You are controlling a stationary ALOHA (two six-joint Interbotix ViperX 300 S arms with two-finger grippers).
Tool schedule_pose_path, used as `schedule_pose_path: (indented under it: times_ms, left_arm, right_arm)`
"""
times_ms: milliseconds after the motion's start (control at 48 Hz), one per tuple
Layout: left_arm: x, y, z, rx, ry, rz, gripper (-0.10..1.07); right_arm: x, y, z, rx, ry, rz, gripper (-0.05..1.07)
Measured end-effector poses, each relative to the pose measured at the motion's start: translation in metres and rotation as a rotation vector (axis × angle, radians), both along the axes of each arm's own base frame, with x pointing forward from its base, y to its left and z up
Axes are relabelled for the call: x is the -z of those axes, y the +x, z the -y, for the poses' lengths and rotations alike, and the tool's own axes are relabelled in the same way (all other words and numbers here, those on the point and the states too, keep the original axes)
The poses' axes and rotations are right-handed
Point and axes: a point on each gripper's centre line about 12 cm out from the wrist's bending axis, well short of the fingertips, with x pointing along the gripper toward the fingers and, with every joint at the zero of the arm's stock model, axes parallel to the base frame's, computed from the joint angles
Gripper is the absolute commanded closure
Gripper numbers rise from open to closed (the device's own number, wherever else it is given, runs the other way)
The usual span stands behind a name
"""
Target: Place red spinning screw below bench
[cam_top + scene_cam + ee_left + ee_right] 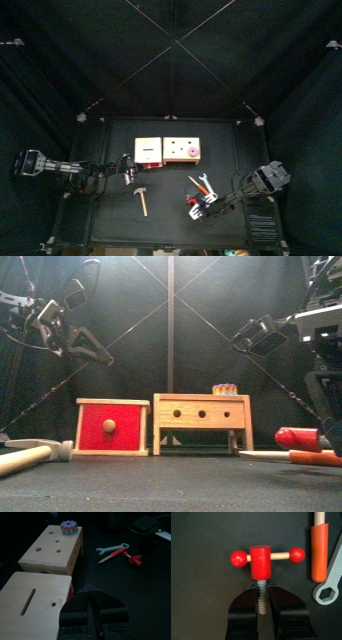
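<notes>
The red screw (pixel 260 559) has a red barrel, a cross handle with two red knobs and a threaded shaft. It lies low at the table's front right (pixel 197 210) and shows at the right edge of the front view (pixel 301 438). My right gripper (pixel 262 596) is shut on its shaft, jaws on either side. The wooden bench (pixel 201 416) stands at the table's back middle (pixel 183 150), with coloured gears (pixel 225 388) on top and open space between its legs. My left gripper (pixel 92 604) is shut and empty, hovering by the red box, left of the bench.
A red box with a slotted wooden top (pixel 147 152) stands left of the bench. A hammer (pixel 138 197) lies at front left. An orange-handled screwdriver (pixel 319 552) and a grey wrench (pixel 329 587) lie right beside the screw.
</notes>
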Motion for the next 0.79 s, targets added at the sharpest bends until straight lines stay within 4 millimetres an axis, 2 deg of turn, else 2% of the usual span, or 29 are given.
schedule_pose_path:
  times_ms: [167,458,604,792]
  left_arm:
    - [-0.001,0.0,0.0,-0.002,-0.001,0.003,0.58]
    - [-0.001,0.0,0.0,-0.003,-0.001,0.004,0.58]
    - [-0.001,0.0,0.0,-0.003,-0.001,0.006,0.58]
    - [-0.001,0.0,-0.001,-0.006,-0.001,0.004,0.58]
  right_arm:
    - [-0.006,0.013,0.016,-0.049,-0.085,0.049,0.61]
    - [-0.018,0.039,0.074,-0.045,-0.235,0.124,0.61]
    - [-0.014,0.048,0.102,-0.045,-0.29,0.132,0.61]
    - [0.004,0.06,0.125,-0.069,-0.304,0.138,0.6]
